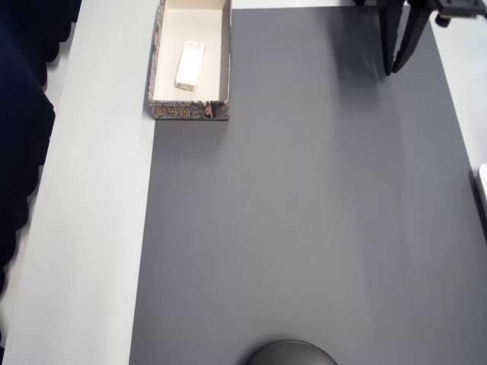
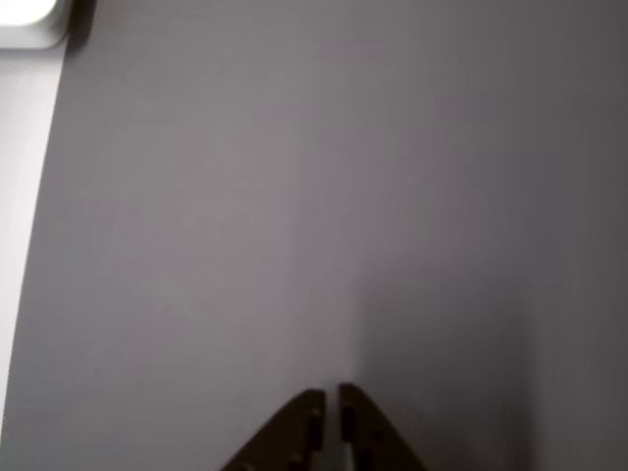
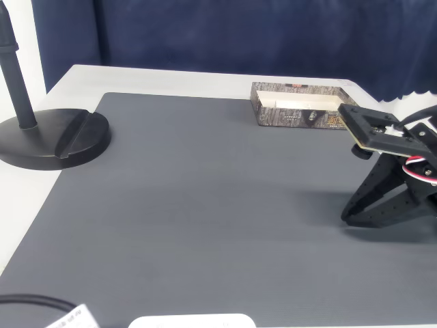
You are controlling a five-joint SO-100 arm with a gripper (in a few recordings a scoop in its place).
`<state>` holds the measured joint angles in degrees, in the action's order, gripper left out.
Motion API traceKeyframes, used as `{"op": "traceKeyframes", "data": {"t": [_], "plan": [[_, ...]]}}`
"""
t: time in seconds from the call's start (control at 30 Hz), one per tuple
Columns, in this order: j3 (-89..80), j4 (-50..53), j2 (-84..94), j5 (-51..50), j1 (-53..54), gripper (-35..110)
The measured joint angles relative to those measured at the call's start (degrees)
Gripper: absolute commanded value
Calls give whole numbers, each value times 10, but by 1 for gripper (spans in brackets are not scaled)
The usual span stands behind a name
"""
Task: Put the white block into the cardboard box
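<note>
The block (image 1: 189,65) is seen in the overhead view lying flat on the cream floor of the box (image 1: 221,53), slightly tilted and roughly lengthwise, apart from all four walls. The box is placed at the top left of that view, straddling the edge where the grey mat (image 1: 304,213) meets the pale surface (image 1: 91,228). In the fixed view the box (image 3: 287,117) is found at the far edge of the mat (image 3: 191,205), its speckled outer wall turned toward the camera; the block cannot be made out there.

The tool (image 1: 397,70) is seen at the top right of the overhead view, well apart from the box, its dark fingers pointing down over bare mat. In the wrist view the tool (image 2: 332,394) is shown with its tips drawn almost together, a thin slit left between them, and nothing is held. In the fixed view the tool (image 3: 348,217) is a little above the mat at the right edge.

A black stand base (image 3: 54,140) is set on the surface at the left of the fixed view
</note>
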<state>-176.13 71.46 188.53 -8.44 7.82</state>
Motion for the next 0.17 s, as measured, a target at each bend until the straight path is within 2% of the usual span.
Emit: {"op": "traceKeyframes", "data": {"t": [0.17], "plan": [[0,0,0,0,0,-2]]}}
